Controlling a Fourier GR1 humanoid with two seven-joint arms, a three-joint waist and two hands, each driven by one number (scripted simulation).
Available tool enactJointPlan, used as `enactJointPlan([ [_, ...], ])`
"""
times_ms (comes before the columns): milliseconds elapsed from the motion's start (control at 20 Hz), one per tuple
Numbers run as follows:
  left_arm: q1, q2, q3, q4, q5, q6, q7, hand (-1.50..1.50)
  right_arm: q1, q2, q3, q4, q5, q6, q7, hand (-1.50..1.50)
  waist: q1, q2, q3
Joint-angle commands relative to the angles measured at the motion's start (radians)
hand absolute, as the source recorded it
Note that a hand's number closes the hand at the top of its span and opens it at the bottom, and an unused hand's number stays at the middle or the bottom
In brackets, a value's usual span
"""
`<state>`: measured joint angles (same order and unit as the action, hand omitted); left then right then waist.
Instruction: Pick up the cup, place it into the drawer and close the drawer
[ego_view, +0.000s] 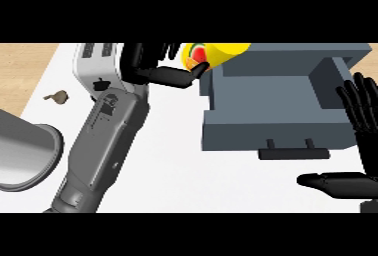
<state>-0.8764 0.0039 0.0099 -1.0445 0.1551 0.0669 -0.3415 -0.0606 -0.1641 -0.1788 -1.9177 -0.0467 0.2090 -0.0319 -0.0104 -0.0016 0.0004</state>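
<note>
At the far left edge of the frame we see a grey metal pot (26, 155) cut off by the border, sitting on the white desk (177, 165), and just above it a small brown object (57, 96) too small for us to identify. Moving right, the left forearm (100, 150) rises diagonally from the lower left toward the top centre, passing a white appliance (94, 65) in the upper left. At its end the left hand (151, 70) has fingers and thumb curled round the yellow cup (210, 54) — the cup, with a red and green picture on its side, lies tilted at the top centre of the frame, held just above the back left corner of the drawer. The grey drawer (277, 112) fills the centre right, pulled open with its hollow showing, its dark handle (293, 152) on the front face toward the bottom. At the right edge we find the right hand (358, 145) — fingers straight and spread upward, thumb pointing left, holding nothing, just beside the drawer's right wall.
</note>
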Motion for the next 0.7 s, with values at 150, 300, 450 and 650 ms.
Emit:
enactJointPlan([
  [150,-0.188,-0.004,-0.098,0.177,0.077,0.156,0.031,1.50,0.010,0.007,0.006,-0.057,-0.001,-0.008,0.030,-1.50,-0.013,0.004,0.000],
  [300,-0.282,-0.004,-0.092,0.310,0.137,0.170,0.027,1.50,0.017,-0.004,0.004,-0.035,-0.009,0.019,0.006,-1.50,-0.026,0.008,0.000],
  [450,-0.359,-0.004,-0.111,0.389,0.164,0.196,0.050,1.50,0.017,0.031,0.040,0.017,0.061,-0.010,-0.060,-1.50,-0.027,0.009,0.000],
  [650,-0.401,-0.004,-0.201,0.500,0.259,0.270,0.000,1.50,-0.032,-0.013,-0.007,0.045,0.001,0.023,-0.037,-1.50,-0.051,0.013,0.001],
])
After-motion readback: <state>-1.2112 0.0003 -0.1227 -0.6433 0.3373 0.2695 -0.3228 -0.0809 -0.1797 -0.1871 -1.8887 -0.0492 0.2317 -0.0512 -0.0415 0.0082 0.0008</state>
